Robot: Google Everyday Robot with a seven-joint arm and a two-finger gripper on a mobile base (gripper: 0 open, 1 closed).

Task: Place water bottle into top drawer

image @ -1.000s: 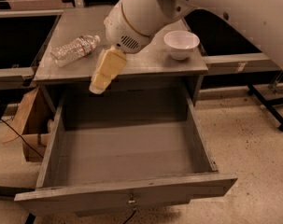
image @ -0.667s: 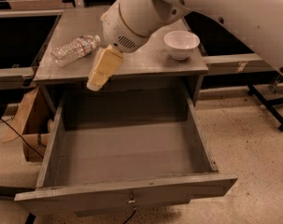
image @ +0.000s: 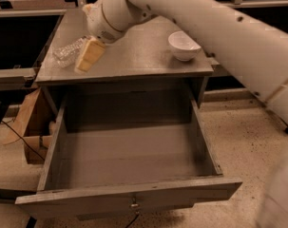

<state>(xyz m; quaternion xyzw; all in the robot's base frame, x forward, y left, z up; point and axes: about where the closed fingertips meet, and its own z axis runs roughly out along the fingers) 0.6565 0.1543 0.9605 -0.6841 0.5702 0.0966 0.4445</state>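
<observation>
The wide, deep grey box top drawer (image: 134, 194) stayed pulled out. The white arm's cream-padded gripper (image: 88, 57) had swung left over the flat grey tabletop (image: 143, 56) to the small clear crinkled plastic water bottle (image: 67, 53), which lay at the left edge. Whether the gripper was open or closed, I could not tell. A grasp looked near.

White bowl (image: 184, 45) (on grey tabletop (image: 143, 56))

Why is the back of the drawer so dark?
Camera view: the tabletop overhangs the back of the open top drawer, shading it; the gripper is over the tabletop's left side, by the water bottle.
</observation>
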